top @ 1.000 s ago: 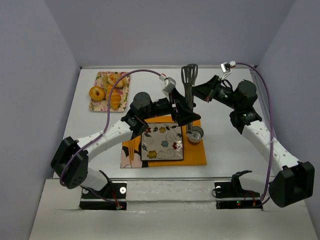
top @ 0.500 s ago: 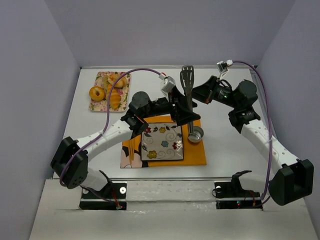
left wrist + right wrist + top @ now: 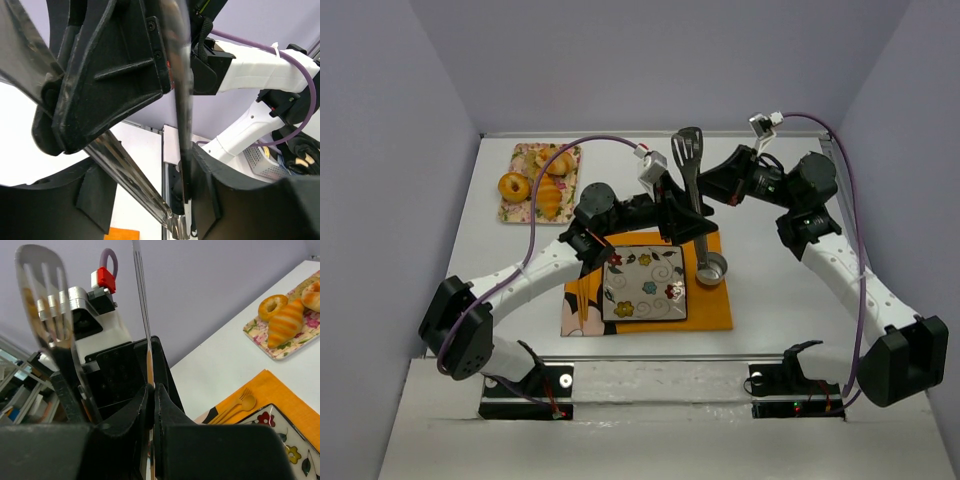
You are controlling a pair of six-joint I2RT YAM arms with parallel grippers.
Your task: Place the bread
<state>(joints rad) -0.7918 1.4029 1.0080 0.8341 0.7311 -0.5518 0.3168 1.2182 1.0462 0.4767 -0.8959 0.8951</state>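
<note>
Orange placemat point(image 3: 712, 308) nearest, bread point(image 3: 549, 198) at far back left.
Square flowered plate point(image 3: 660, 278) on the mat, steel cup point(image 3: 710, 268) just beside its right corner. Above the cup: right gripper point(image 3: 151, 387) clamped tight on a thin metal utensil point(image 3: 142, 305); left gripper point(image 3: 150, 167) partly closed around the joined arms of the same utensil, gap showing, hold not determinable. Beyond, bread lying on floral tray point(image 3: 512, 213) beside ring bun point(image 3: 513, 186), well apart from both grippers.
</note>
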